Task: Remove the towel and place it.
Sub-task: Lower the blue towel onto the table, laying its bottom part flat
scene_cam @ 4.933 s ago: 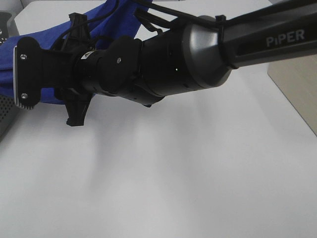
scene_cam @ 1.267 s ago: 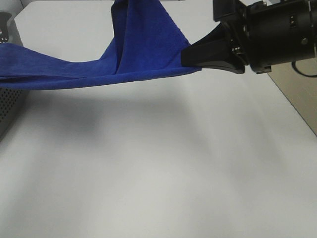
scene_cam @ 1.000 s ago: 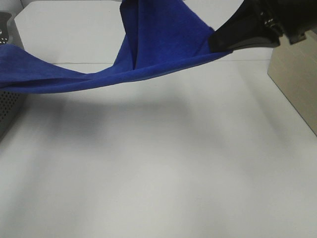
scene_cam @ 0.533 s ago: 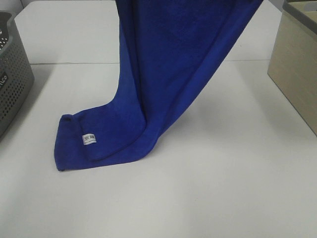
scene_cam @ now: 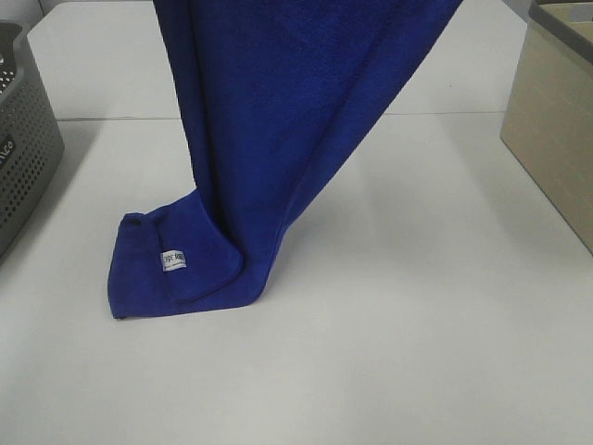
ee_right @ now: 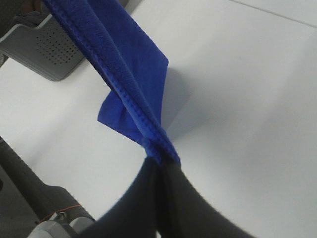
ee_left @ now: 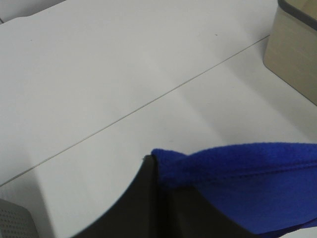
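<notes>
Blue plush cloth fills the high view. The towel (scene_cam: 278, 120) hangs from above the frame, where neither gripper shows. Its lower end lies folded on the white table (scene_cam: 417, 324) with the white tag (scene_cam: 173, 260) facing up. A grey perforated basket (scene_cam: 23, 139) stands at one edge and a beige box (scene_cam: 556, 111) at the other; the towel touches neither.

On the left wrist view, the left gripper (ee_left: 157, 166) has its dark fingers pressed together on a stitched corner, and the cloth bunches just past the tips.

On the right wrist view, the right gripper (ee_right: 161, 158) is pinched on the hemmed edge. The cloth runs away from it down toward the table, with the basket beyond.

The towel looks limp and light, with no stiffness of its own, so it will drape and fold wherever it lands. The pile should grip rather than slip. The stitched hem at the corners seems the firmest hold, and two corners held well apart would likely let it lie flat.
</notes>
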Controlling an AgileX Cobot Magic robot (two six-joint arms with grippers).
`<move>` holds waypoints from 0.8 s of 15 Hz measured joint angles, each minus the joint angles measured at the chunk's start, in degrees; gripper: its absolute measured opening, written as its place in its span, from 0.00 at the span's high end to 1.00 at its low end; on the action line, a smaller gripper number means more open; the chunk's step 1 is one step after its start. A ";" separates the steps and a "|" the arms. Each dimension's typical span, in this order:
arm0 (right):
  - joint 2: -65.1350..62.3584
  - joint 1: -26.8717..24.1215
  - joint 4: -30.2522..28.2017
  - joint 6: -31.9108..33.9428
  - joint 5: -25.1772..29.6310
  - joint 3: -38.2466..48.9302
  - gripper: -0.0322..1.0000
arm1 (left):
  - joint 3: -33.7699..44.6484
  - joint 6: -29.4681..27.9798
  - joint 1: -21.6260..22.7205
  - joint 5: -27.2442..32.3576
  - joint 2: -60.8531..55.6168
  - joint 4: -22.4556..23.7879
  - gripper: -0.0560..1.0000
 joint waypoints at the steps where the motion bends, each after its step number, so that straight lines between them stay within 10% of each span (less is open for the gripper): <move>1: 0.17 0.11 -2.41 -0.46 -1.38 0.00 0.95 | 0.00 -1.55 -0.23 0.06 0.80 1.43 0.95; 4: 2.41 0.57 -16.56 1.78 -6.07 -4.47 0.95 | 0.17 -3.61 0.06 -0.29 4.18 -0.17 0.95; 12: -2.46 0.63 -9.17 1.49 -0.69 -18.85 0.95 | 0.11 -3.84 0.06 -1.15 -9.57 -5.16 0.95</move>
